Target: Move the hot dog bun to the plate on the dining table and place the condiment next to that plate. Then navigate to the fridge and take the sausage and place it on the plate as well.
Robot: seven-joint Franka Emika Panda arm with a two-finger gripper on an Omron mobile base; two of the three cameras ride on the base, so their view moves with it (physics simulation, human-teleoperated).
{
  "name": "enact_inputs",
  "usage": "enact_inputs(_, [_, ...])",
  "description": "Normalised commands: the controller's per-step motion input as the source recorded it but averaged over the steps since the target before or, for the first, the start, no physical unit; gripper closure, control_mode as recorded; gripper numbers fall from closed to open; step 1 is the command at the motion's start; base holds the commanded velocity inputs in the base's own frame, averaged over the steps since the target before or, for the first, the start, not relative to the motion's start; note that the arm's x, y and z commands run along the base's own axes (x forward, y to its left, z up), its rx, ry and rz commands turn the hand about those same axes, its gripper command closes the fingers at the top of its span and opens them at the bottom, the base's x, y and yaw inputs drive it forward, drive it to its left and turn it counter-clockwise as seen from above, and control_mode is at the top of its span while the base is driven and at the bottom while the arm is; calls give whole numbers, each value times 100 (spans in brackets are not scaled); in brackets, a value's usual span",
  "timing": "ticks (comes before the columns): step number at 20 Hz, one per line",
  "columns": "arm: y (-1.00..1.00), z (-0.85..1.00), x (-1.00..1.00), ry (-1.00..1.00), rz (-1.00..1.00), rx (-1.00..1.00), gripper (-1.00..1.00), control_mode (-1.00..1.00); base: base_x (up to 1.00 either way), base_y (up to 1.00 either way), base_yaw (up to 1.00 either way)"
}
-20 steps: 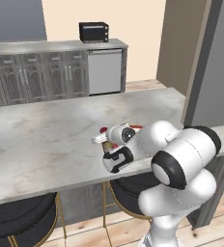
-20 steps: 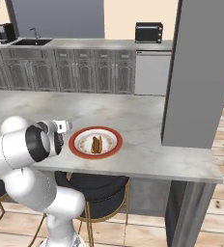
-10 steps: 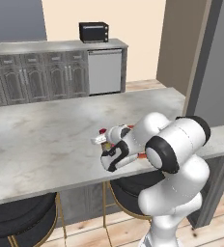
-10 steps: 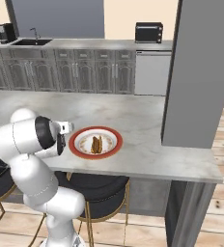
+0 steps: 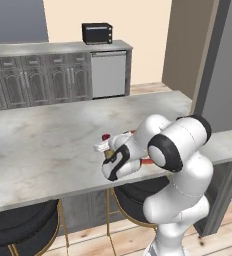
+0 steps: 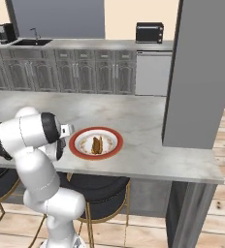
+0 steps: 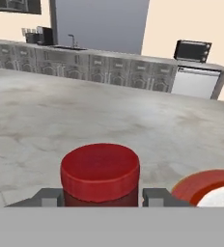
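On the dining table (image 6: 148,121), the plate (image 6: 96,144) carries the hot dog bun (image 6: 97,144). Just left of it, the gripper (image 7: 100,197) holds the condiment (image 7: 100,174) between part-open jaws, seemingly clamped on its sides.

The white arm rises from the 5 o'clock corner and bends low over the pale marbled dining table (image 5: 48,145). Its hand (image 5: 107,152) sits at the table's near edge around the condiment (image 5: 106,137), whose red cap shows. At 3 o'clock of the hand, slivers of the red-rimmed plate (image 5: 147,161) show. Black stools (image 5: 18,227) stand below the table.
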Motion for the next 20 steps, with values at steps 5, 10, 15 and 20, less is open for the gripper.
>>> enact_inputs(5, [0,-26,6,-11,8,2,100,-100,0,0,0])
enact_inputs(10, [0,-43,2,0,4,0,100,-100,0,0,0])
enact_inputs(15, [-9,-43,0,-1,1,0,100,-100,0,0,0])
enact_inputs(20, [-17,-39,-3,0,0,0,-100,-100,0,0,0])
